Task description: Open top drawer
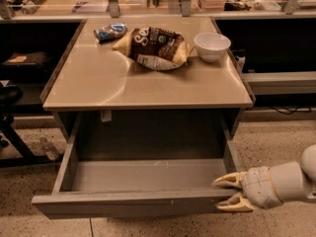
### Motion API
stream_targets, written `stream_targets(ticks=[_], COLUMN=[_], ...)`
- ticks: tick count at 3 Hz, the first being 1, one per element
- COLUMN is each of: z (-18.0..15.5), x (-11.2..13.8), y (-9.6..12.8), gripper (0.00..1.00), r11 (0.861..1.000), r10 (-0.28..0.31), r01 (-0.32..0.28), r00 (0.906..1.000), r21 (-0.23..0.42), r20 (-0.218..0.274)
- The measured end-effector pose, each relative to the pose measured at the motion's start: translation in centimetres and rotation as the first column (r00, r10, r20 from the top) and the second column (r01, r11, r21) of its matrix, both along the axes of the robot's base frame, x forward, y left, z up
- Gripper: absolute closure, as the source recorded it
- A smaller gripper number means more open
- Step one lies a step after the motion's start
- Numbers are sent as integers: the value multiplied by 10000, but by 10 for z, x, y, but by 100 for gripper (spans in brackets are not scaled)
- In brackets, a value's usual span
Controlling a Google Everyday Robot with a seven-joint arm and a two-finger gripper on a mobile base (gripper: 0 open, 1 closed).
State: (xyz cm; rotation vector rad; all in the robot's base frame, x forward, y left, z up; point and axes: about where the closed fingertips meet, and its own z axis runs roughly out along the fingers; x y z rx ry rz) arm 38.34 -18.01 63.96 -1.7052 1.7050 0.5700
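The top drawer (133,204) is a wide grey handleless drawer under the beige tabletop. It stands pulled far out toward me, and its plain grey inside shows with nothing in it. My gripper (223,194) is at the drawer's front right corner, low on the right of the view. Its two pale fingers are closed on the drawer's front, one above the front panel's top edge by the right wall and one in front of the panel. The white arm runs off the right edge.
On the beige table (98,83) lie a brown snack bag (155,47), a small blue packet (109,32) and a white bowl (212,46) at the back. Dark shelving stands left and right. Speckled floor (276,142) lies around the drawer.
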Motion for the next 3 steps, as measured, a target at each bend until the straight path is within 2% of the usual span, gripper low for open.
stream_targets(ticks=[3], z=[0], x=[-20], y=[-3], gripper=[100], r11=[9998], r10=[39], r01=[-39], r00=[10000], r21=[201], r20=[-5])
